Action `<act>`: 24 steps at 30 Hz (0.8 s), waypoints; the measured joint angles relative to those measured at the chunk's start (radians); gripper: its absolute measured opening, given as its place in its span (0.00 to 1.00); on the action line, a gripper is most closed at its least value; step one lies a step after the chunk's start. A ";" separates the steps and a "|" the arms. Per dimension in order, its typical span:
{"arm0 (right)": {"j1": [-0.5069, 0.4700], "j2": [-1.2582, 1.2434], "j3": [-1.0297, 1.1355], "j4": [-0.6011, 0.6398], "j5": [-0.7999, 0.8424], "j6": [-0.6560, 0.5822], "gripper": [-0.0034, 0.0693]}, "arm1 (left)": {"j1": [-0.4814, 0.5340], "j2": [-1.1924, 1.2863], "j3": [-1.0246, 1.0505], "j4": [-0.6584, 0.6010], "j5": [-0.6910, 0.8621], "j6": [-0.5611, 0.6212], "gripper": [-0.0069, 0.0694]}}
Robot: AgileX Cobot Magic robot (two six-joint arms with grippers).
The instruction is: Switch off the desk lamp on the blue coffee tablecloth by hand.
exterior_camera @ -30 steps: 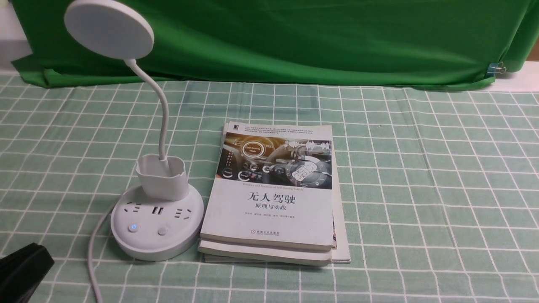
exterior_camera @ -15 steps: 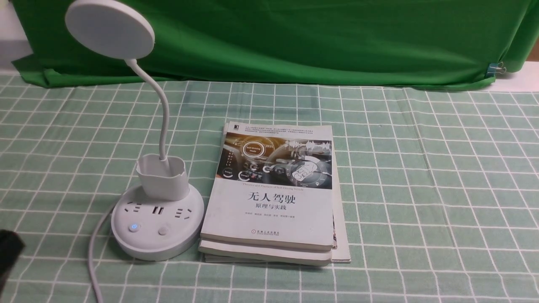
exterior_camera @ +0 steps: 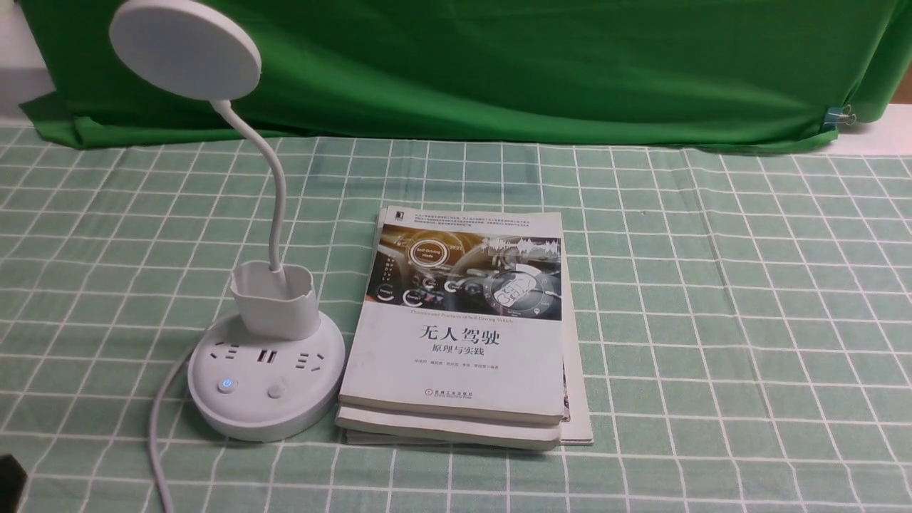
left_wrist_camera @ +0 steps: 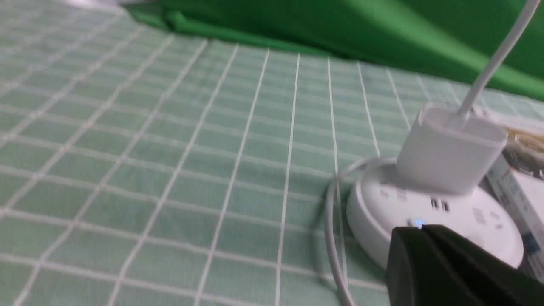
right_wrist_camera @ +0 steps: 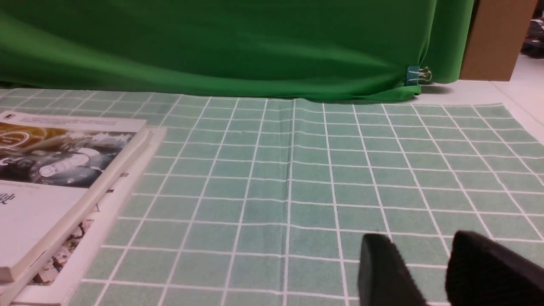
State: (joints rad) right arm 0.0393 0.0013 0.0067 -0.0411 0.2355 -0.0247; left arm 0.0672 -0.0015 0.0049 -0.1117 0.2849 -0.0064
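The white desk lamp [exterior_camera: 265,370] stands on the blue coffee tablecloth [exterior_camera: 712,299] at the front left, its disc head [exterior_camera: 185,48] up on a bent neck. A blue light glows on the left button [exterior_camera: 226,385] of its round base. In the front view only a black corner of my left hand [exterior_camera: 8,476] shows at the bottom left edge, apart from the lamp. In the left wrist view my left gripper [left_wrist_camera: 418,229] is shut and empty, its tip in front of the base [left_wrist_camera: 425,212]. My right gripper [right_wrist_camera: 420,250] is open over bare cloth.
A stack of books [exterior_camera: 463,335] lies right beside the lamp base. The lamp's white cable [exterior_camera: 158,427] runs off the front edge to the left of the base. A dark green backdrop cloth [exterior_camera: 499,64] hangs at the back.
My left hand has drawn back toward the bottom left corner of the front view, until only a small corner of it shows. The lamp and books have not moved.
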 joint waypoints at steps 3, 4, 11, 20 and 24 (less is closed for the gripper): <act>0.000 0.000 0.000 0.000 0.000 0.000 0.38 | 0.000 0.000 0.000 -0.010 0.009 0.006 0.09; 0.000 0.000 0.000 0.000 0.000 0.000 0.38 | 0.000 0.000 0.000 -0.012 0.010 0.014 0.09; 0.000 0.000 0.000 0.000 0.000 0.000 0.38 | 0.000 0.000 0.000 -0.047 0.013 0.025 0.09; 0.000 0.000 0.000 0.000 0.000 0.000 0.38 | 0.000 0.000 0.000 -0.012 0.013 0.024 0.09; 0.000 0.000 0.000 0.000 0.000 0.000 0.38 | 0.000 0.000 0.000 -0.037 0.013 0.023 0.09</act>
State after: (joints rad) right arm 0.0393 0.0013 0.0067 -0.0411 0.2355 -0.0247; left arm 0.0672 -0.0015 0.0049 -0.1491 0.2978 0.0166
